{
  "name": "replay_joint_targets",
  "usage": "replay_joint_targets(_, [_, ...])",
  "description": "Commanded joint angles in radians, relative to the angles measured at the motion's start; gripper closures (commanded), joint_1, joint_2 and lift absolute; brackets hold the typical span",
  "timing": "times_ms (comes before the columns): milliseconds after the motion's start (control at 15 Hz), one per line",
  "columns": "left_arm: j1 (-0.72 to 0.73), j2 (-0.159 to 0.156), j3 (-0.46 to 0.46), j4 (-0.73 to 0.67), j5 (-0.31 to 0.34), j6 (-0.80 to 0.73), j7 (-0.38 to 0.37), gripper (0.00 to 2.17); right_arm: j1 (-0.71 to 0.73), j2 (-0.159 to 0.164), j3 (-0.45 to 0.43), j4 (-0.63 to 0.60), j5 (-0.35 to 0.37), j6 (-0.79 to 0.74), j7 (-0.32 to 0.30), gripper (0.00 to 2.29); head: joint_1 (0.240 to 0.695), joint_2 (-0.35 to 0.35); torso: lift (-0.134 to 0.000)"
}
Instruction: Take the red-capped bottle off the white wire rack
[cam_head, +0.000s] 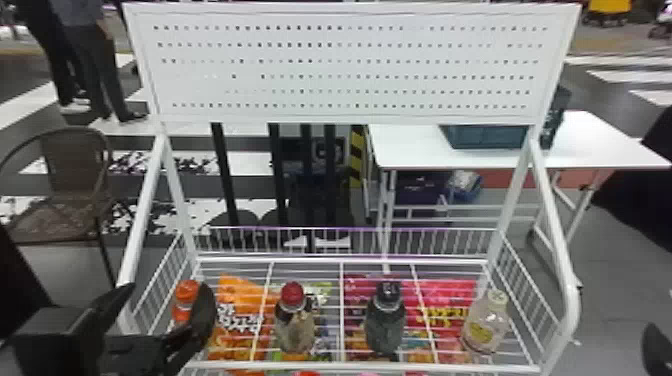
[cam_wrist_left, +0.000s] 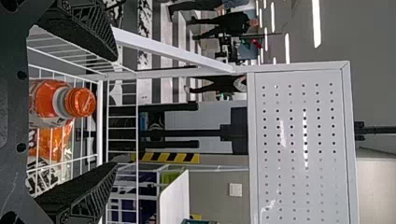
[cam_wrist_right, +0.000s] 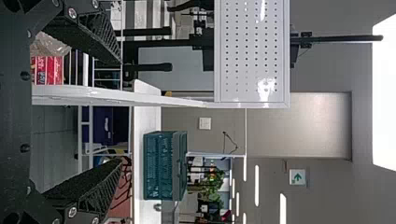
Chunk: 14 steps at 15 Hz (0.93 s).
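Note:
The red-capped bottle stands upright on the white wire rack, left of its middle. My left gripper is open at the rack's left end, in front of the orange-capped bottle. In the left wrist view, that orange-capped bottle lies between the spread fingers of my left gripper, untouched as far as I can see. At the head view's lower right edge is part of my right gripper. The right wrist view has my right gripper open, nothing between its fingertips, near the rack's side post.
A dark-capped bottle and a pale-capped bottle stand farther right on the rack. Snack bags lie beneath the bottles. A perforated white panel rises behind. Beyond are a white table with a teal crate and a chair.

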Motion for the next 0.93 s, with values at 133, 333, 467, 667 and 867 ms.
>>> replay_joint_targets(133, [0.000, -0.005, -0.002, -0.003, -0.005, 0.000, 0.000, 0.09, -0.004, -0.007, -0.002, -0.001, -0.003, 0.000, -0.001, 0.14, 0.499, 0.000, 0.000])
replay_joint_targets(333, [0.000, -0.006, -0.004, -0.002, -0.007, 0.000, 0.000, 0.09, -0.002, -0.010, -0.005, 0.000, -0.004, 0.000, 0.000, 0.14, 0.499, 0.000, 0.000])
replay_joint_targets(467, [0.002, -0.008, -0.004, 0.000, -0.007, 0.000, 0.000, 0.09, -0.002, -0.008, -0.005, 0.000, -0.004, 0.000, 0.000, 0.14, 0.499, 0.000, 0.000])
replay_joint_targets(667, [0.002, -0.009, -0.033, 0.032, -0.007, -0.034, 0.002, 0.09, -0.004, -0.007, -0.005, 0.002, -0.001, 0.000, 0.000, 0.14, 0.499, 0.000, 0.000])
replay_joint_targets(867, [0.003, -0.037, -0.139, 0.182, -0.017, -0.285, 0.018, 0.09, -0.007, -0.005, -0.002, 0.008, 0.002, 0.000, 0.000, 0.14, 0.499, 0.000, 0.000])
